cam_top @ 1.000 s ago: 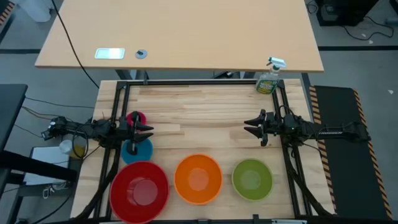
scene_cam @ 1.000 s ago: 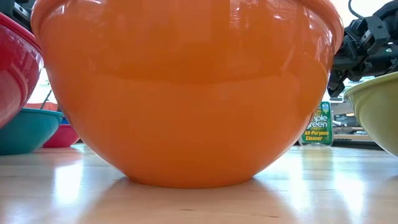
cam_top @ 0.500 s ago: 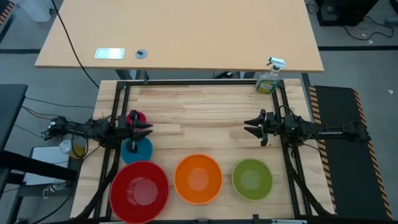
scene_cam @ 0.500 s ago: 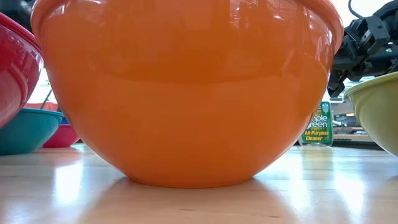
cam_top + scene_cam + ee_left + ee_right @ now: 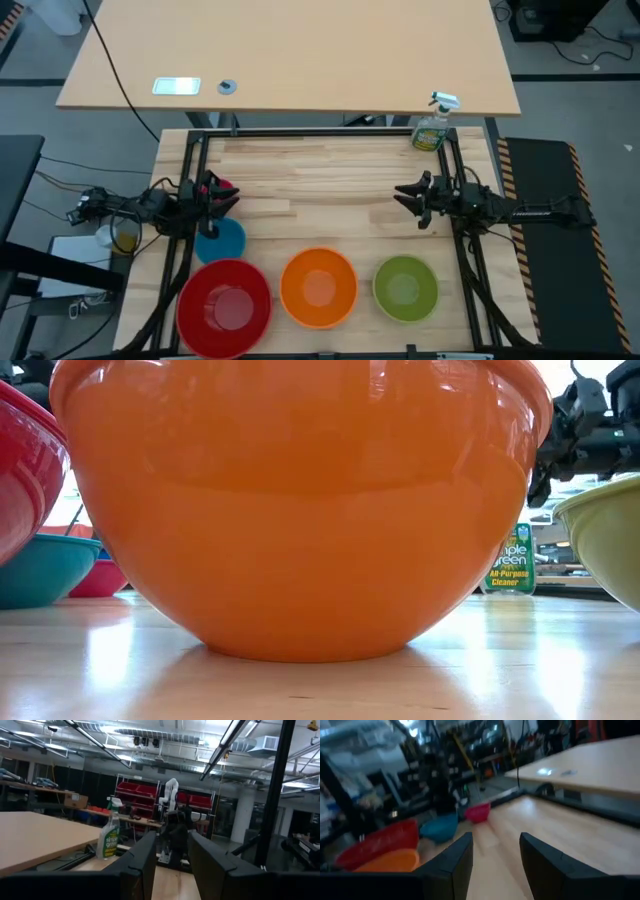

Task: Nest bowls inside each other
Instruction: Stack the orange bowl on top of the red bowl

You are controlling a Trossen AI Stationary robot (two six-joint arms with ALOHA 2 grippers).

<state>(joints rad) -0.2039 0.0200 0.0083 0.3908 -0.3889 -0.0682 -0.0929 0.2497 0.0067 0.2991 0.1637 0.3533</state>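
Five bowls stand apart on their bases on the wooden table. Along the near edge are the red bowl (image 5: 224, 306), the orange bowl (image 5: 318, 287) and the green bowl (image 5: 405, 287). The blue bowl (image 5: 224, 241) sits behind the red one. Beyond it the pink bowl (image 5: 222, 185) is mostly hidden under my left gripper (image 5: 230, 197). That gripper hovers open (image 5: 172, 865) over the pink bowl, tipped upward, with nothing between its fingers. My right gripper (image 5: 403, 200) is open (image 5: 496, 855) at the right side, held level above the table behind the green bowl.
A green spray bottle (image 5: 432, 128) stands at the table's far right corner. A black frame (image 5: 300, 132) runs along the table's far and side edges. Bare wood (image 5: 320, 190) lies between the two grippers. A larger desk (image 5: 290, 50) stands behind.
My left gripper has tipped upward and drawn back a little toward the table's left edge, uncovering more of the blue bowl. My right gripper has risen slightly in place. No bowl has moved.
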